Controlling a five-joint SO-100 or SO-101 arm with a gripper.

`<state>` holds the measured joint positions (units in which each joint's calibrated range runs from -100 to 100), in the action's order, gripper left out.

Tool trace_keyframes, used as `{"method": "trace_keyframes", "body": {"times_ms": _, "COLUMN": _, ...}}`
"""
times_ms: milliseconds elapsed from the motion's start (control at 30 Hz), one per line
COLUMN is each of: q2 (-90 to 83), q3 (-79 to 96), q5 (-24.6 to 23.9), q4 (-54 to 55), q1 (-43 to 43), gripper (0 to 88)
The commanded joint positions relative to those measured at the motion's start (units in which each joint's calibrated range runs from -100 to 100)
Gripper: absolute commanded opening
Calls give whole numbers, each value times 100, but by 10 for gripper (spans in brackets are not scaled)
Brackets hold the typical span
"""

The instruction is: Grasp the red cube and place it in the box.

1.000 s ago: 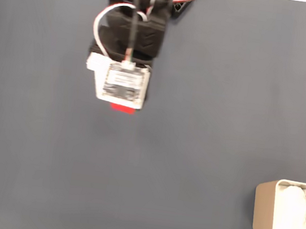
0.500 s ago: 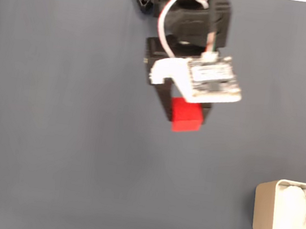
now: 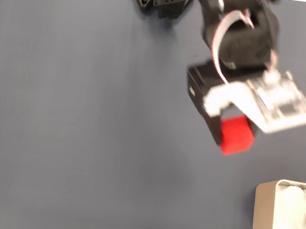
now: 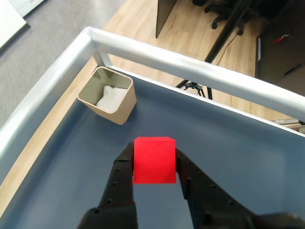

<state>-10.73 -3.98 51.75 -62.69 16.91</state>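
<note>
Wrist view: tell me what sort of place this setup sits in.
Probably an office or lab: a wood-look floor, a wheeled office chair base and dark furniture lie beyond the metal-railed table.

cube (image 4: 154,160) between the tool (image 4: 153,164) fingers, above the table (image 3: 81,138) | fixed view: cube (image 3: 236,135) right of centre, up-left of the box (image 3: 267,216) | box at lower right edge, apart from cube | wrist view: box (image 4: 116,107) beyond cube, up-left
</note>
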Motion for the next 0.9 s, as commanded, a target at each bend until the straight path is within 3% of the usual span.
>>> {"method": "trace_keyframes", "body": {"times_ms": 0, "q2": 310, "q3": -788, "q5": 103, "q4": -2, "q1": 162, "gripper": 0}}
{"method": "trace_keyframes", "body": {"times_ms": 867, "q2": 2286, "q3": -3106, "q5": 156, "q4": 171, "q1": 482, "gripper": 0}}
